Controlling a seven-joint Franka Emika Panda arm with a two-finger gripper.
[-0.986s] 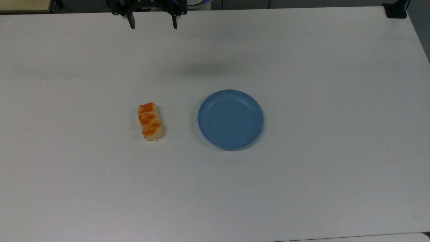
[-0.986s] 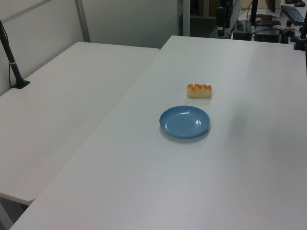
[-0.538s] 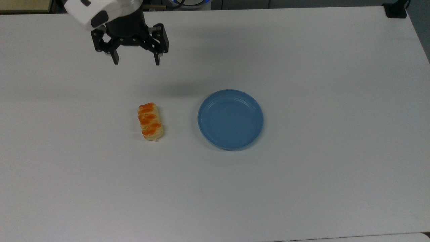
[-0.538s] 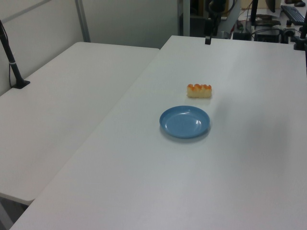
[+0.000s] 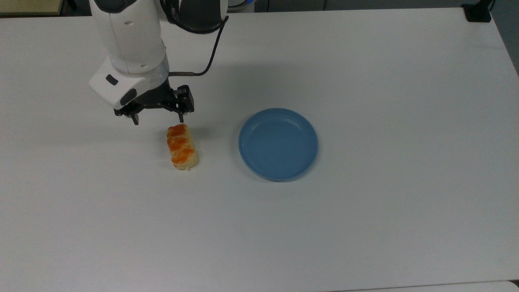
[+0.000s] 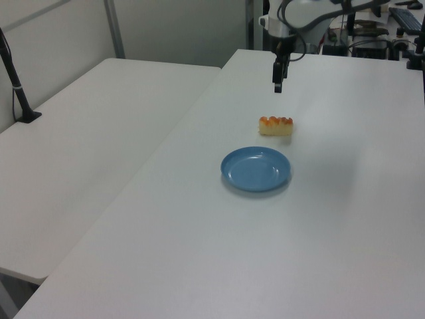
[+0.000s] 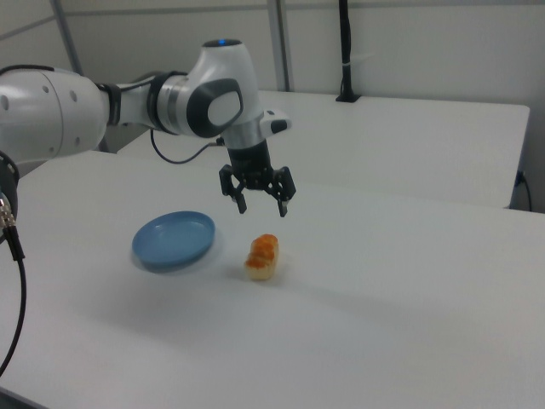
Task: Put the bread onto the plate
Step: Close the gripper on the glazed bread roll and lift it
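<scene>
The bread (image 5: 182, 146) (image 6: 275, 125) (image 7: 262, 256), a pale-yellow roll with orange-brown bumps, lies on the white table. The empty blue plate (image 5: 278, 144) (image 6: 255, 169) (image 7: 174, 239) sits apart from it, on the top view's right of the bread. My gripper (image 5: 158, 120) (image 6: 277, 86) (image 7: 261, 206) hangs open above the table, just beyond the bread's far end in the top view, fingers pointing down. Nothing is between its fingers. In the right view it floats clearly above the bread.
A second white table (image 6: 86, 146) adjoins on the left view's left, with a black pole (image 6: 16, 86) standing on it. A black mount (image 5: 477, 12) sits at the top view's upper right corner. The arm (image 5: 129, 36) reaches in from the top view's upper edge.
The gripper has come in from the top view's upper edge toward the bread, still open. Bread and plate have not moved.
</scene>
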